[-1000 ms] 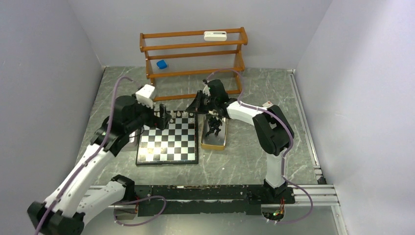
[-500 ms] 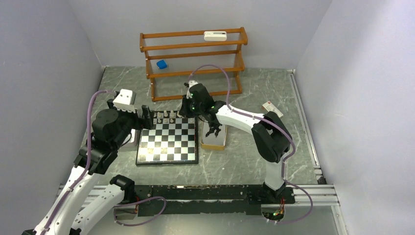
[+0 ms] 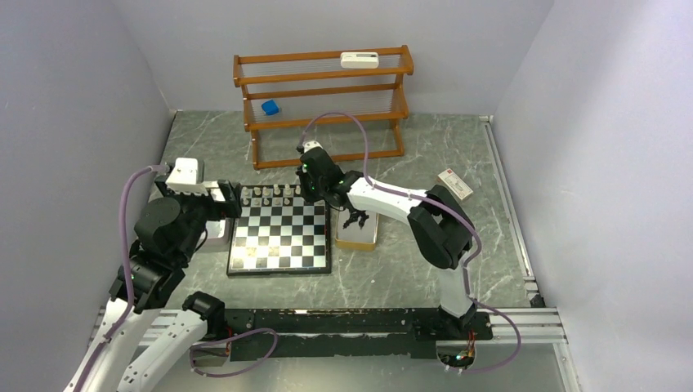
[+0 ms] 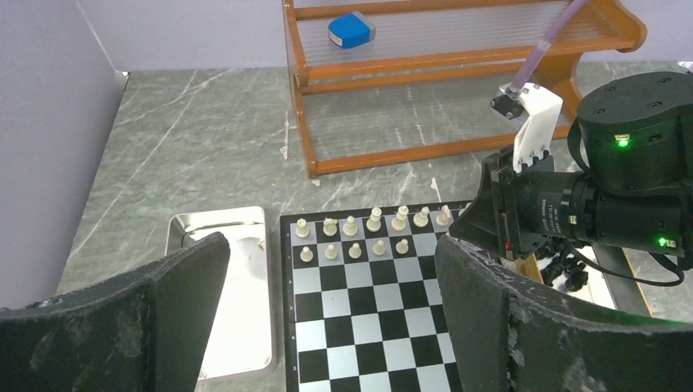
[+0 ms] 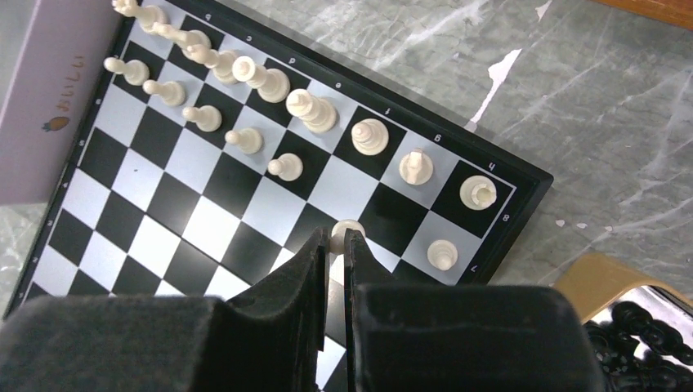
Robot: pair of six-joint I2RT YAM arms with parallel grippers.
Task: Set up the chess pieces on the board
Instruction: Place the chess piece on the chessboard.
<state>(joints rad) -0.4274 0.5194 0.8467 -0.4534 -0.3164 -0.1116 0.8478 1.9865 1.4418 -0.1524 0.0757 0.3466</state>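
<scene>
The board (image 3: 280,241) lies in the middle of the table. Cream chess pieces (image 4: 374,220) fill its far row, and several cream pawns (image 4: 355,251) stand in the second row. One more pawn (image 5: 442,255) stands alone near the board's right corner. My right gripper (image 5: 337,242) is shut on a cream pawn (image 5: 350,230) and hovers over the second row beside that lone pawn. In the top view the right gripper (image 3: 314,193) is above the board's far right corner. My left gripper (image 4: 331,247) is open and empty, left of the board (image 4: 368,327). Black pieces (image 5: 646,331) lie in a tray.
A tray with a wooden rim (image 3: 358,237) holding the black pieces sits right of the board. A silver metal tray (image 4: 221,302) lies left of it. Behind stands a wooden rack (image 3: 323,122) with a blue block (image 3: 270,107) and a white device (image 3: 359,59). A small card (image 3: 455,184) lies at the right.
My left arm has pulled back leftward off the board, gripper still open. My right gripper has moved only a little, still above the board's far right corner.
</scene>
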